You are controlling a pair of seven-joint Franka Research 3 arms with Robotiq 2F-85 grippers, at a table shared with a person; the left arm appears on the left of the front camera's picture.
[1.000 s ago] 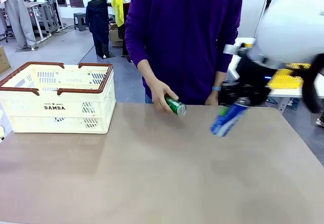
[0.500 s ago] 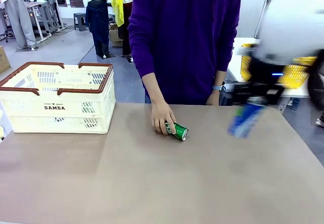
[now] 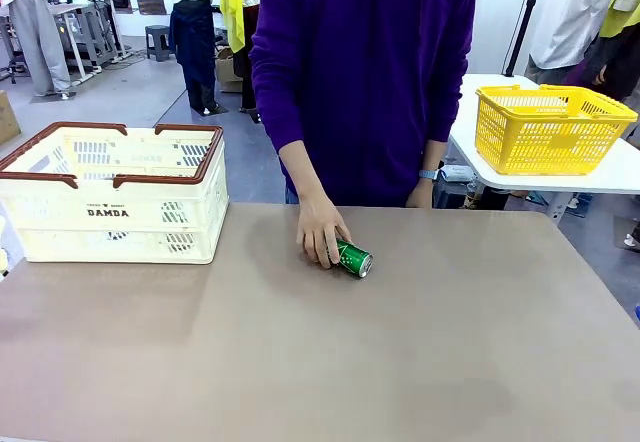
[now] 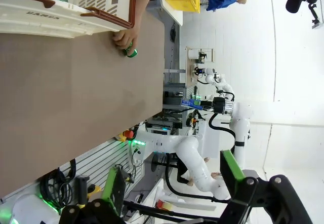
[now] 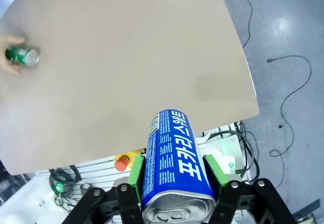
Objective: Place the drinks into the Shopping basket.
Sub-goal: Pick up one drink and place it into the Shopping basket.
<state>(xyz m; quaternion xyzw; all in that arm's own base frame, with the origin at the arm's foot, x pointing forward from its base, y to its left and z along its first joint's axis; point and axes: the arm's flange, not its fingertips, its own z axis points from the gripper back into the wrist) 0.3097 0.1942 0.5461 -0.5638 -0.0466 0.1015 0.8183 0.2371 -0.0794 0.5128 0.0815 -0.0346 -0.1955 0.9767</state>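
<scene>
The right gripper point(image 5: 174, 172) is clamped on a blue drink can point(image 5: 172, 148), its green pads point(image 5: 135, 171) pressed to either side of the can's body. The can's silver top and pull tab face the wrist camera. Large white Korean lettering runs along the blue side, with a block of small white print beside it that is too fine to read. From the right wrist the can shows in the air against the table's point(image 5: 126, 57) near edge, close to its right corner.

The left gripper point(image 4: 172, 183) hangs off the table with its fingers spread wide and nothing between them.

A second drink, a green can point(image 3: 352, 259), lies on its side near the middle of the far edge, with its silver end turned toward the near right. It carries white markings that cannot be read. The person's hand point(image 3: 320, 230) rests on it, fingers touching the can.

The Shopping basket point(image 3: 60, 212) stands upright at the table's far left corner. It is cream-white with slotted walls and a dark brown rim and handles, and "DAMDA" is printed on the side facing the robot.

Bare tabletop lies between basket and green can, and a wide bare stretch runs from the can to the near edge and the right edge. A yellow mesh basket point(image 3: 550, 127) sits on a separate white table beyond the far right corner.
</scene>
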